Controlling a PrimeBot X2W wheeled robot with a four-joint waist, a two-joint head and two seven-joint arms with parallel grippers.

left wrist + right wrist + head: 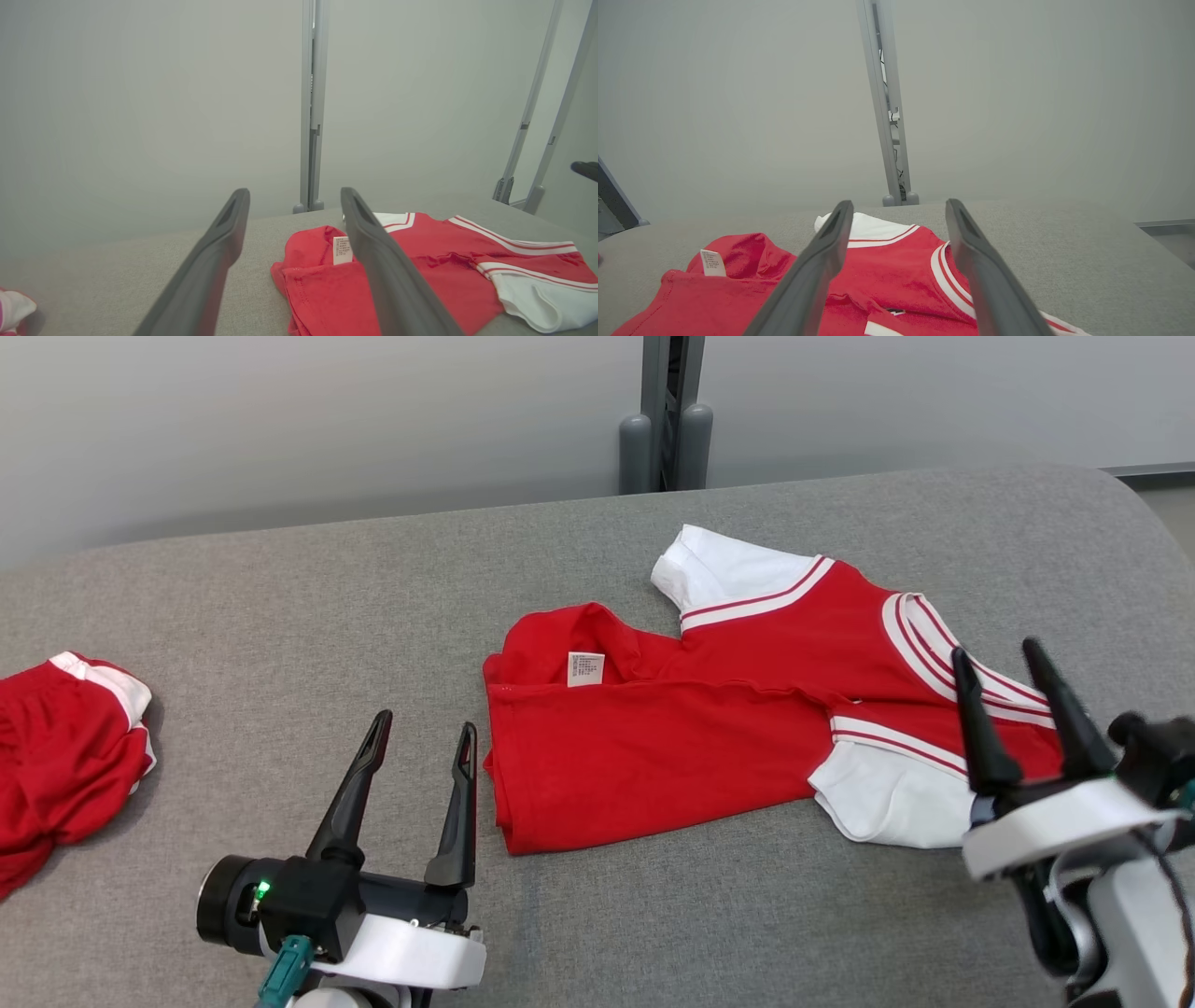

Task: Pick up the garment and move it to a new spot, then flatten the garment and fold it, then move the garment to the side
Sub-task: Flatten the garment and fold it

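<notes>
Head view is showing the red, white-sleeved shirt (691,747) lying half-folded on the grey fabric table (280,607), left gripper (425,721) and right gripper (995,650) hovering spread and empty, side move apparently pending.

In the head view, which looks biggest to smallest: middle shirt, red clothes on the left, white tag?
1. middle shirt
2. red clothes on the left, partly cut off by the edge
3. white tag

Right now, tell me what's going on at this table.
A two-armed robot is folding a red and white shirt on a grey table. The shirt lies partly folded. Both grippers are open and hold nothing: the left gripper by the hem, the right gripper at the collar end. Another red garment sits bunched at the left.
</notes>
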